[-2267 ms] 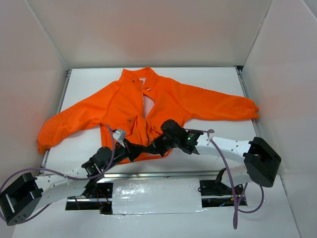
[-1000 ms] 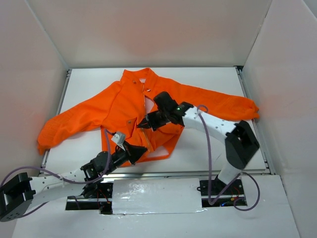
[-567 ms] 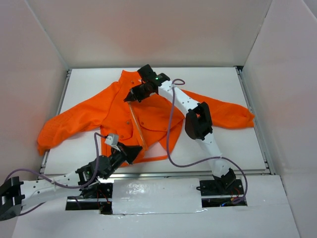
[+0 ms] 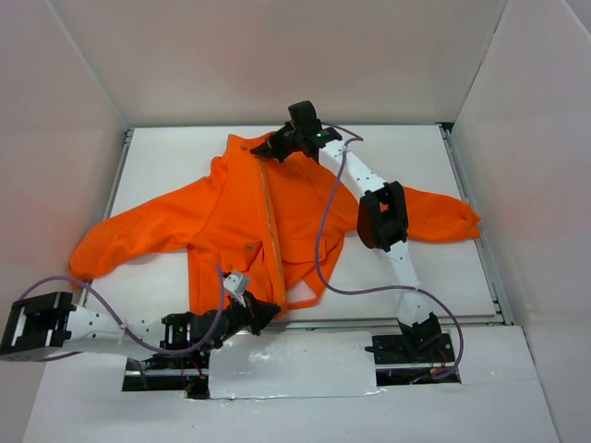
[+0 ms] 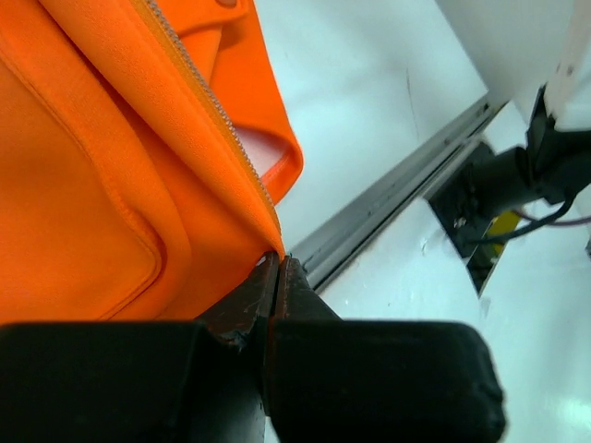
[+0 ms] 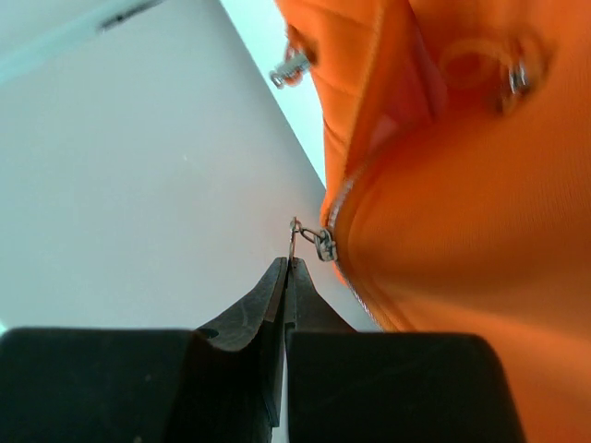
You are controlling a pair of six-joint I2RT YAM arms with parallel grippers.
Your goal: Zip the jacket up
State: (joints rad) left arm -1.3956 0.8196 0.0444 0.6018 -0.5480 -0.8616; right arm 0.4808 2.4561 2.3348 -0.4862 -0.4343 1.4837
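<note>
The orange jacket (image 4: 231, 217) lies front up on the white table, sleeves spread, its front zipper line (image 4: 271, 235) closed from hem to collar. My right gripper (image 4: 261, 150) is at the collar, shut on the metal ring of the zipper pull (image 6: 295, 242), which hangs from the slider (image 6: 325, 245) at the collar top. My left gripper (image 4: 273, 312) is at the hem's near edge, shut on the jacket's bottom corner (image 5: 268, 242) beside the zipper teeth (image 5: 199, 88).
White walls enclose the table on three sides. A metal rail (image 4: 351, 323) runs along the near edge, with foil tape (image 4: 291, 365) below it. The right arm (image 4: 379, 217) stretches over the jacket's right sleeve (image 4: 443, 214). Purple cables trail from both arms.
My right gripper has travelled from the hem up the zipper line to the collar, closing the front. My left gripper has drawn back toward the near edge with the hem.
</note>
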